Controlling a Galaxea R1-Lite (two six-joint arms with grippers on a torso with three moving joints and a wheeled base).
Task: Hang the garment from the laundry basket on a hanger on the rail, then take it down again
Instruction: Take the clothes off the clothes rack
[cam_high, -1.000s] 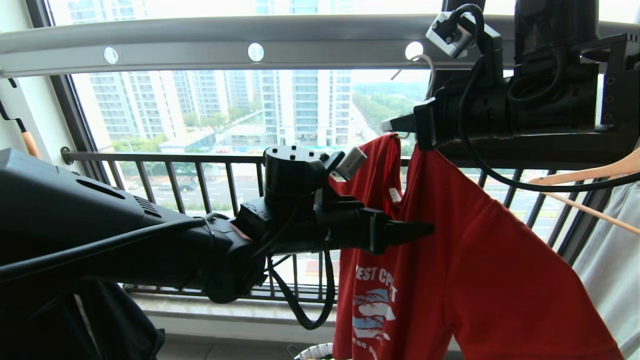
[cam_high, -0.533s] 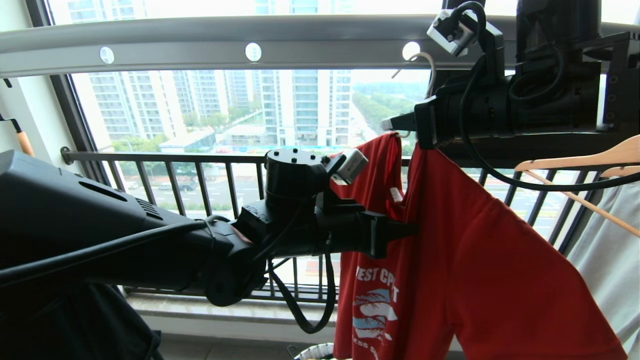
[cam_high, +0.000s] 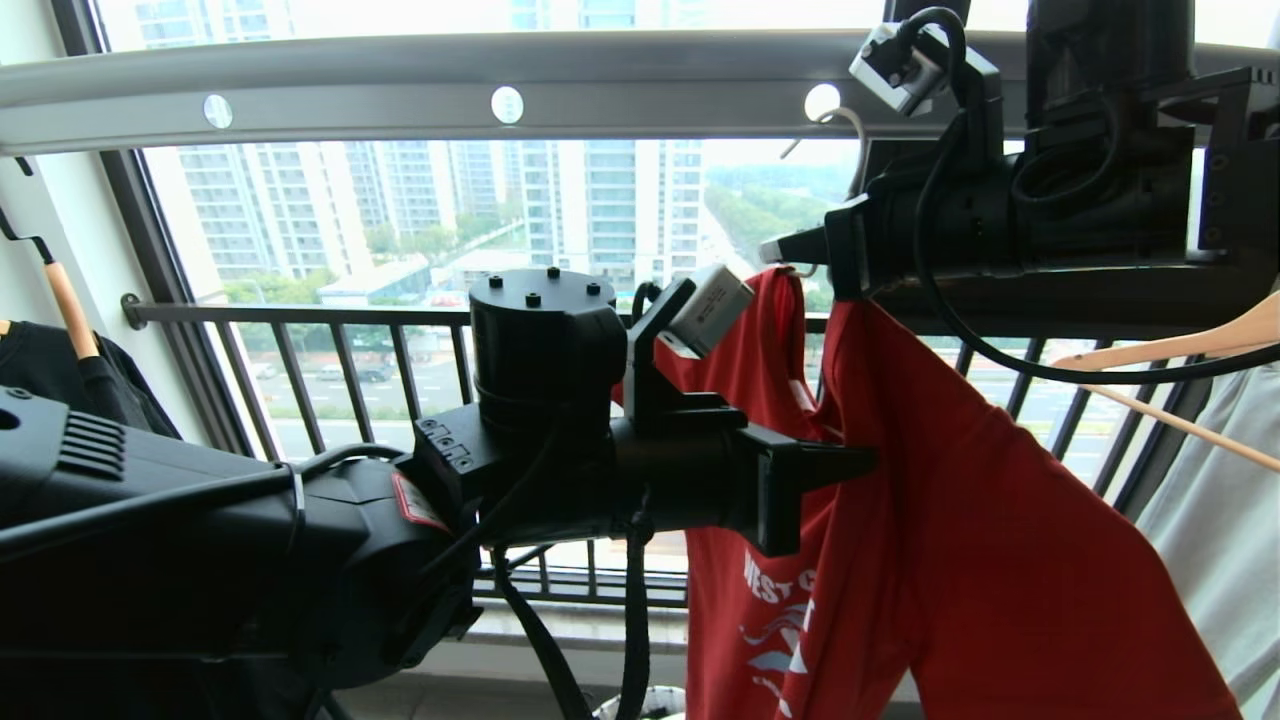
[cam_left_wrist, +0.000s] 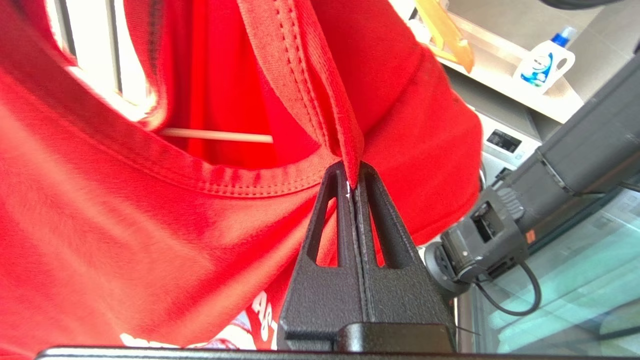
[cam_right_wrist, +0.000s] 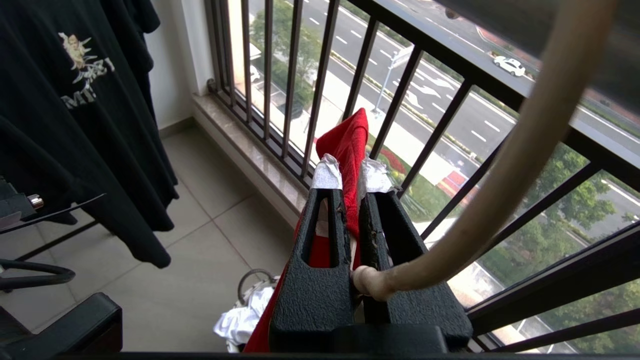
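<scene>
The red garment (cam_high: 980, 520) hangs under the pale grey rail (cam_high: 400, 100) on the whitish hanger, whose hook (cam_high: 857, 140) sits in a rail hole. My left gripper (cam_high: 862, 462) is shut on the garment's neck band (cam_left_wrist: 345, 150), which is pinched between its fingertips; a thin bar of the hanger (cam_left_wrist: 215, 135) shows inside the neck opening. My right gripper (cam_high: 775, 250) is higher, at the garment's top, shut on a fold of red cloth (cam_right_wrist: 347, 145). The hanger's hook stem (cam_right_wrist: 525, 150) rises from beside its fingers. The laundry basket (cam_high: 645, 703) stands below on the floor.
An empty wooden hanger (cam_high: 1180, 345) hangs close on the right. A black printed T-shirt (cam_right_wrist: 75, 125) hangs on the left. The dark window railing (cam_high: 330, 315) runs behind everything. A detergent bottle (cam_left_wrist: 545, 62) stands on a counter behind.
My left gripper has shut on the garment's neck band. Its wrist has lifted and swung nearer the camera, dragging the chest print lower. The right arm has not moved.
</scene>
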